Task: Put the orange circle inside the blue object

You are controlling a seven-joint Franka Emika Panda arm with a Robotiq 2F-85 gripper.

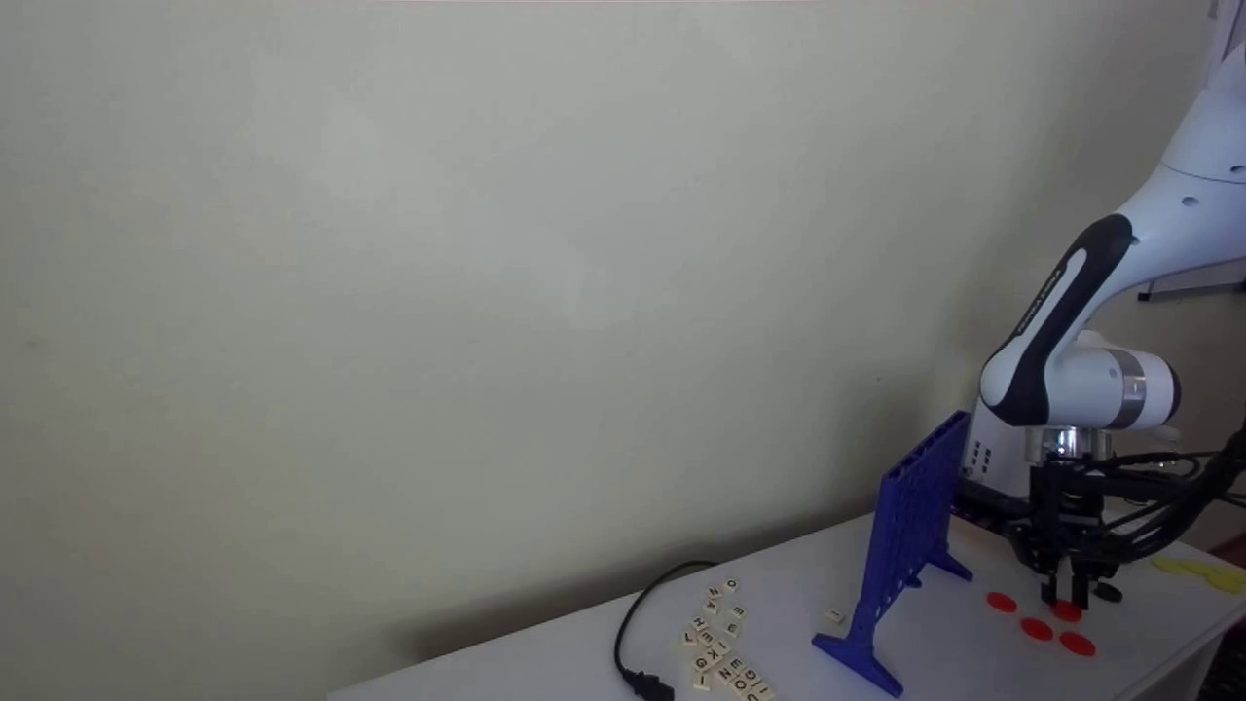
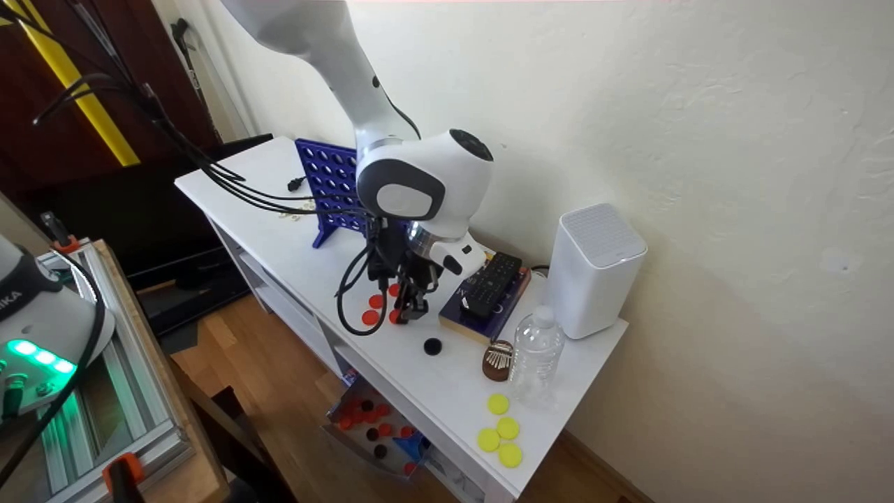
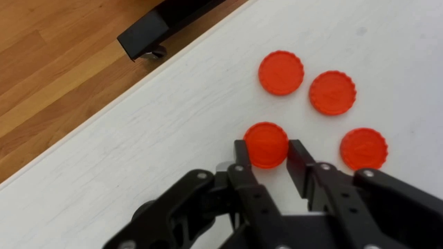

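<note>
On the worktop (image 2: 454, 384) stands the blue panel (image 1: 905, 535), seen in both exterior views but not from the wrist. Only the wrist view plainly shows the fingers (image 3: 297, 162) grasping an orange disc (image 3: 266, 145) by opposite edges, outside the panel, near three similar discs (image 3: 332, 92). Letter tiles (image 1: 725, 673) read clearly in an exterior view.

Orange disc (image 3: 266, 145) between black fingers (image 3: 299, 166); three matching discs (image 3: 332, 93) near, on white tabletop (image 3: 166, 138)
</note>
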